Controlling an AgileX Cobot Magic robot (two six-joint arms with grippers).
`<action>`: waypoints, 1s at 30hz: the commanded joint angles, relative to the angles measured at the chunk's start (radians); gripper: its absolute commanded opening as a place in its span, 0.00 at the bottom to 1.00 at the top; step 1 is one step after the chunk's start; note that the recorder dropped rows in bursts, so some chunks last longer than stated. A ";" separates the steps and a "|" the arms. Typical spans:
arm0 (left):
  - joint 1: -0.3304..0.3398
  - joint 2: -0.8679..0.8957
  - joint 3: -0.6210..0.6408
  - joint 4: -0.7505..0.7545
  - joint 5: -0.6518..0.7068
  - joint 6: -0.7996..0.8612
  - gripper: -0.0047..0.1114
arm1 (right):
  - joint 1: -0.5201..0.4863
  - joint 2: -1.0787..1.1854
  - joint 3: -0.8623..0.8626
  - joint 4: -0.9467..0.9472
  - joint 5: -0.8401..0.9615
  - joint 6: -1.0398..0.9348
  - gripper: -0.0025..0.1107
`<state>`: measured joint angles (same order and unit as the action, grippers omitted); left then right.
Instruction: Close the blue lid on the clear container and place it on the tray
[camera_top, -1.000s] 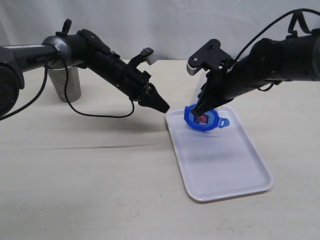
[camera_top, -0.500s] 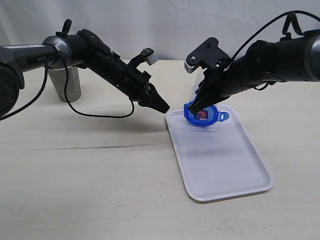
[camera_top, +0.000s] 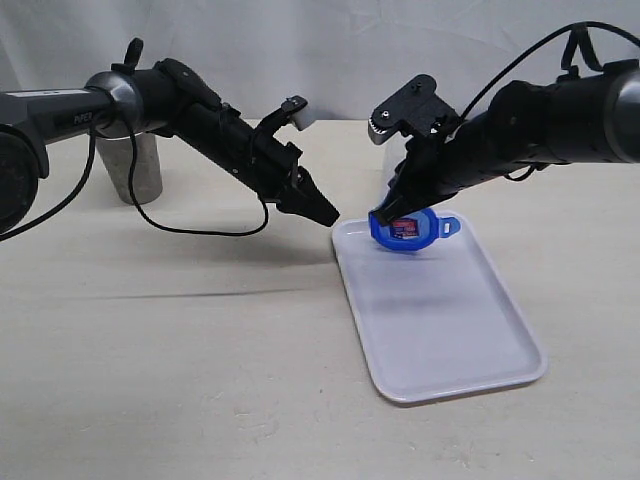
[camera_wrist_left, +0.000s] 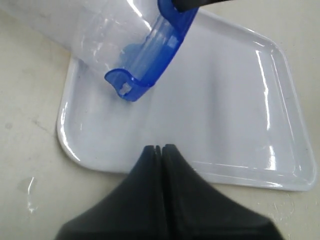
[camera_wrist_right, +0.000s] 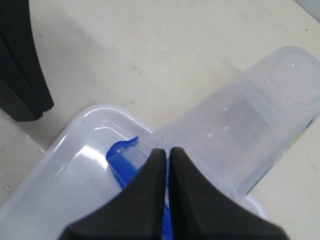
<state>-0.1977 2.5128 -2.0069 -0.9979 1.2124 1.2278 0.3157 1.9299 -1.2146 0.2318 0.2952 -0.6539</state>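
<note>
The container (camera_wrist_right: 250, 110) lies on its side, mouth end over the far corner of the tray (camera_top: 440, 320) nearest the left arm and its base out past the rim on the table (camera_top: 150, 350). Its long axis runs nearly level from that corner back and away from the tray, mouth pointing in over the tray. The lid (camera_top: 408, 232) sits on the mouth, tilted, its stickered face turned out over the tray. At least one tab sticks out unlatched (plainest in the left wrist view). The right gripper (camera_top: 383, 216) has its jaws together, tips against the lid's upper edge; I cannot tell whether they pinch anything. The left gripper (camera_top: 325, 213) hangs just beside the tray corner, jaws together, holding nothing. The main risk, as I judge it, is a push from those narrow tips sliding off the slick lid, or shoving the container backward, since nothing braces its base. Propped across the rim, it could also roll. Pressure on one edge only may seat the lid crooked and leave the tabs unsnapped.
</note>
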 joint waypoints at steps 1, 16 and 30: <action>0.000 -0.010 -0.007 -0.001 0.009 -0.005 0.04 | -0.001 0.063 0.022 -0.013 0.104 0.014 0.06; 0.027 -0.012 -0.060 0.004 -0.013 0.064 0.18 | 0.009 -0.210 0.022 0.000 0.088 0.003 0.07; -0.066 -0.009 -0.171 0.336 -0.305 0.055 0.58 | -0.307 -0.144 0.013 0.018 -0.102 0.373 0.29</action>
<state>-0.2641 2.5061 -2.1747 -0.6696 0.8589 1.3235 0.0916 1.7296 -1.1898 0.2342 0.2603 -0.3678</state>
